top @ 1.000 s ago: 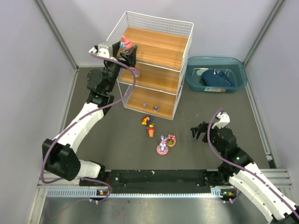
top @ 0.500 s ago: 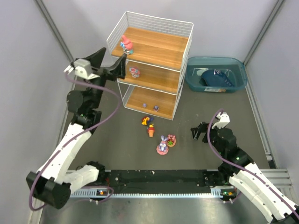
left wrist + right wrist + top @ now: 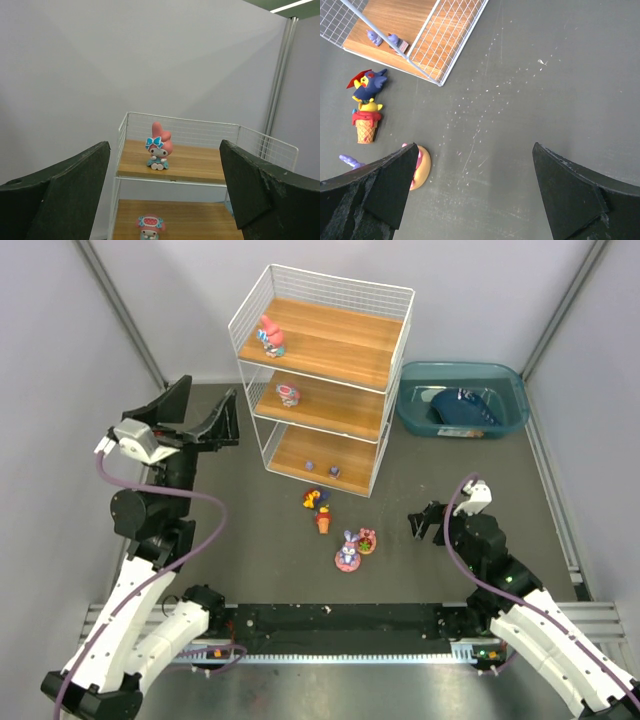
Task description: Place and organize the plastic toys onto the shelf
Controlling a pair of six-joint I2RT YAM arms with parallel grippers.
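Observation:
The shelf [image 3: 345,340] stands at the back centre. A pink bunny toy [image 3: 270,335] stands on its top tier, and shows in the left wrist view [image 3: 159,147]. A pink-capped toy [image 3: 288,394] stands on the middle tier [image 3: 200,220]. On the floor in front lie a blue bird toy [image 3: 316,499], an ice-cream cone toy [image 3: 323,521], a purple bunny toy [image 3: 347,552] and a pink toy on an orange base [image 3: 367,540]. My left gripper [image 3: 200,412] is open and empty, well left of the shelf. My right gripper [image 3: 428,522] is open and empty, just right of the floor toys.
A teal bin [image 3: 460,368] holding a dark blue item [image 3: 462,408] stands right of the shelf. Two tiny purple pieces [image 3: 322,469] sit on the bottom tier. Grey walls close in left, back and right.
My left gripper has let go of the pink bunny toy on the top tier and drawn back and left, away from the shelf. The right arm has not moved.

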